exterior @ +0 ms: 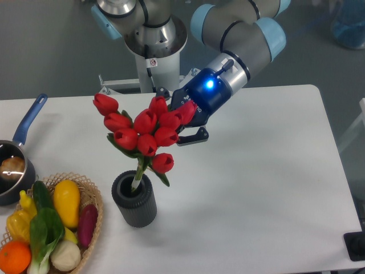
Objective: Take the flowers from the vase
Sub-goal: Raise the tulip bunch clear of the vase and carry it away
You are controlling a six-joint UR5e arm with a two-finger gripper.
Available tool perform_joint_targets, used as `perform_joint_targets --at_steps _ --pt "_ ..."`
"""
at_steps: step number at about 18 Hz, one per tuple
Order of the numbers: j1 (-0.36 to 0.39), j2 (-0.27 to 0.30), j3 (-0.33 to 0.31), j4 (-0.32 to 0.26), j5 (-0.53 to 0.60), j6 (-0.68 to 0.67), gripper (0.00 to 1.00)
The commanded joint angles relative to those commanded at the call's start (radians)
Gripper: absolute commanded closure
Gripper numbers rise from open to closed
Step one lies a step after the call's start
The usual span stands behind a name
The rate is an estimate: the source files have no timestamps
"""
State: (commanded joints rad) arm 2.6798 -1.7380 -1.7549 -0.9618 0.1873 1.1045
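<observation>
The hand [178,121] is clenched on the flowers [145,130], gripping the bunch from its right side among the red heads; its dark fingers [194,136] show just behind the blooms. The bunch hangs above the vase [134,200], tilted, with the heads up and to the right of the vase mouth. The lower end of the green stems reaches down to the mouth of the vase, and the tips are still inside it. One tulip droops lower than the others, just above the rim on the right.

The vase stands upright on the worktop [256,188], toward its front left part. Just left of it, at the front left corner, sits a wicker basket [93,194] of vegetables. A saucepan [17,160] with a blue handle lies at the left edge, behind the basket.
</observation>
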Motion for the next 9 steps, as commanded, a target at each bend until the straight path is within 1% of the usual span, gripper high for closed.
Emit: perform_joint_targets --at_steps 9 --pt "0.021 0.008 0.023 0.0 -0.019 -0.075 0.73"
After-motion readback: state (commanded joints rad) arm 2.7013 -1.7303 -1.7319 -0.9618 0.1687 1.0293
